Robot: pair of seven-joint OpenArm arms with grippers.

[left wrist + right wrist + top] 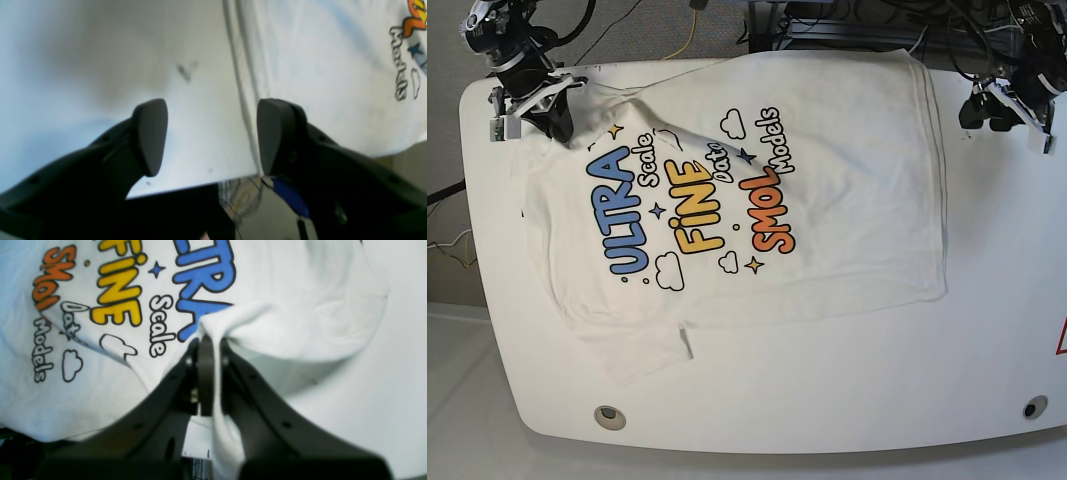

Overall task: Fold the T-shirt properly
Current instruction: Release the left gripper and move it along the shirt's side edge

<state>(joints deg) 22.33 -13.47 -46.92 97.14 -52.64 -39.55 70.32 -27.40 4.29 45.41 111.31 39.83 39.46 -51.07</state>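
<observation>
Right gripper [206, 350] clamped on a bunched fold of the T-shirt [300, 320], low centre of the wrist view.
Soft white cotton with glossy blue, yellow and orange lettering, spread nearly flat across the white table [847, 400]; no fold made yet. Left gripper [213, 133] agape and empty beside the hem, upper right of the base view.

1. The base view is bright and evenly lit from above; the white counter [847, 370] shows no hard glare, and the T-shirt [847, 180] print reads sharp.
2. Shadows are soft, thin along the cloth's edges.
3. The left wrist view is soft and hazy, with a bluish cast on the left and dark, blurred fingers [150, 136] up close.
4. The right wrist view is sharper on the lettering, blurred at the near black fingers [205, 373], with a grey shadow under the lifted fold.
</observation>
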